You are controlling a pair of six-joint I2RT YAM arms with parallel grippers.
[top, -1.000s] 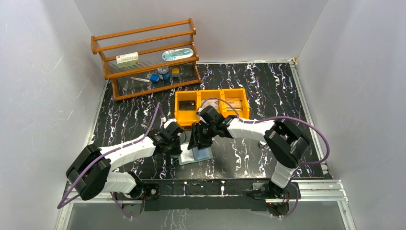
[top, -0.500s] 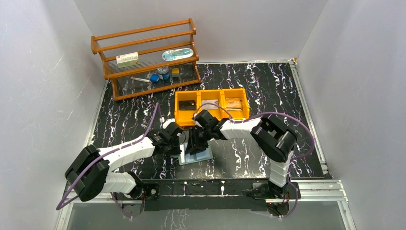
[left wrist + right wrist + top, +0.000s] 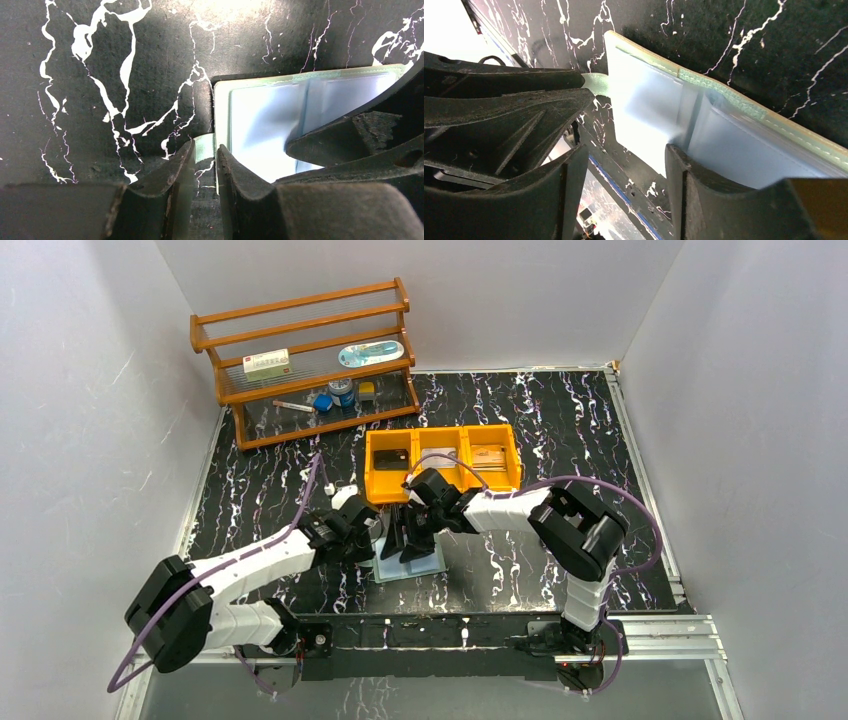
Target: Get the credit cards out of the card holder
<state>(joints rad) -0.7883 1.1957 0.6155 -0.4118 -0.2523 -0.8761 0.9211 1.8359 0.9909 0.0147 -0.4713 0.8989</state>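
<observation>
The card holder (image 3: 420, 564), a pale teal translucent pouch, lies flat on the black marbled table near the front edge. My left gripper (image 3: 374, 538) is at its left edge. In the left wrist view the left gripper (image 3: 205, 148) stands nearly shut, with the holder's (image 3: 260, 120) green tab showing between the parted tips. My right gripper (image 3: 408, 540) is open above the holder. In the right wrist view the right gripper (image 3: 626, 150) has one finger over the bluish sleeve (image 3: 649, 105) and the other past its edge. A pale credit card (image 3: 438, 454) and a tan one (image 3: 488, 457) lie in the orange bin (image 3: 442, 481).
The orange bin sits just behind both grippers, with a dark item (image 3: 392, 457) in its left compartment. A wooden shelf rack (image 3: 305, 360) with small items stands at the back left. White walls enclose the table on three sides.
My right gripper moved slightly left over the holder and opened wider. The left arm's elbow swung slightly left while its gripper stayed at the holder's edge.
</observation>
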